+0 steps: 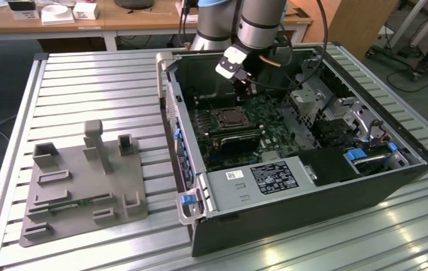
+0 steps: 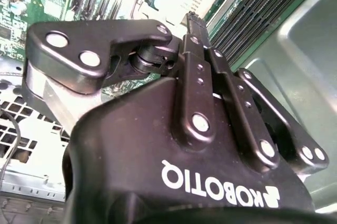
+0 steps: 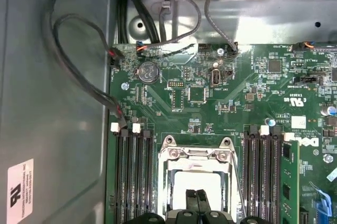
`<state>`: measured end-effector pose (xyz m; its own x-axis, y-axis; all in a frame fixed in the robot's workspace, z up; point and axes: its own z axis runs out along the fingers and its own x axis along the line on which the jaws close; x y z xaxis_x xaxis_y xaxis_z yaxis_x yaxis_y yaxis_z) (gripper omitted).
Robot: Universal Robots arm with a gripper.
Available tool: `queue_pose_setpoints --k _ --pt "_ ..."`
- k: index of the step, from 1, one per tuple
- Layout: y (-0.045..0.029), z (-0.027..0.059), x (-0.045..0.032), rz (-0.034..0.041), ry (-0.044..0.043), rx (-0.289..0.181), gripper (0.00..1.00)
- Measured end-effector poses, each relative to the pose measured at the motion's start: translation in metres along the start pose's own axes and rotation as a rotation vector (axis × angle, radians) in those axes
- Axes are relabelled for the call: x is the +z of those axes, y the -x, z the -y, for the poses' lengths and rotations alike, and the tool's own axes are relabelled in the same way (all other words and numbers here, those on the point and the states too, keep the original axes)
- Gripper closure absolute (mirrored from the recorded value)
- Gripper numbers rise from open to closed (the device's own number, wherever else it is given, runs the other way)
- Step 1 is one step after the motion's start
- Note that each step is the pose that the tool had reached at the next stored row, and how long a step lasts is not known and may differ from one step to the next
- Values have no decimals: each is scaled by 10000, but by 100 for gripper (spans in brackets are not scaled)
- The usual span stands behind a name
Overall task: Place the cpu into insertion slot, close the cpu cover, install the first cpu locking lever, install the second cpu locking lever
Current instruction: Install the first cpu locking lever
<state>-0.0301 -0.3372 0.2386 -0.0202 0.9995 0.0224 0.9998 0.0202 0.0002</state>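
Just over the pale square cpu (image 3: pixel 181 184), framed by the silvery cpu cover (image 3: pixel 196 154), your matte black gripper (image 3: pixel 197 198) has its jaws clenched on nothing; in the exterior view it sits at twelve o'clock of the cpu.

We note white lettering (image 2: pixel 221 188) across gripper (image 2: pixel 190 22) housing in second wrist view. In first wrist view: white sticker (image 3: pixel 20 190) with black print on grey chassis wall (image 3: pixel 52 129); white silkscreen marks (image 3: pixel 298 99) on green circuit board (image 3: pixel 174 76). In exterior view: black label (image 1: pixel 274 176) with white print, small white label (image 1: pixel 234 174) beside it, both on grey metal unit (image 1: pixel 222 195). We do not transcribe wording.
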Motion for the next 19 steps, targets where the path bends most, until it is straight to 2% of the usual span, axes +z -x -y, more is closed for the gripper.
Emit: queue_pose_setpoints --k 13,15,19 --pt "0 0 7 2 -52 -2272 90" --pt "1 0 7 2 -57 -2452 90" --pt "0 0 7 2 -57 -2468 90"
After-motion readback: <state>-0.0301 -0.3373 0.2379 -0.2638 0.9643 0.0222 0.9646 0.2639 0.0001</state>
